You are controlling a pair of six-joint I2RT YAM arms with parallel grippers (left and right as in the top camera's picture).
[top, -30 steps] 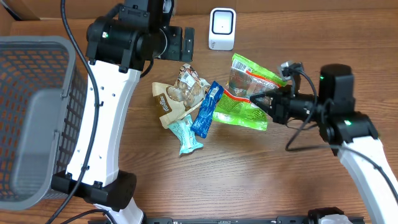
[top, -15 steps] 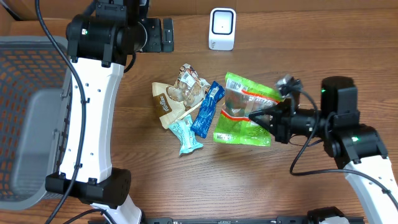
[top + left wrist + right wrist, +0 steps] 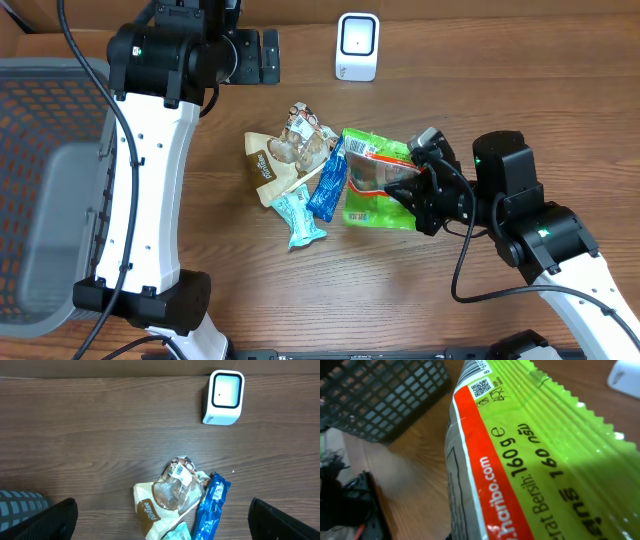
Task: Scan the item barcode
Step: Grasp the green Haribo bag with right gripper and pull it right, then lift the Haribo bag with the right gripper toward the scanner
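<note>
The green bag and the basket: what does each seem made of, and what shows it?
Green bag: likely glossy plastic film; it shines and has a zigzag-cut, ribbed edge. Basket: probably matte grey plastic lattice, though coated wire is possible.

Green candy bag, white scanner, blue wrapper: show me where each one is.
green candy bag [image 3: 368,208], overhead view, on its lower green panel.
white scanner [image 3: 223,391], left wrist view, on its front window.
blue wrapper [image 3: 327,188], overhead view, on the middle of the pack.
</note>
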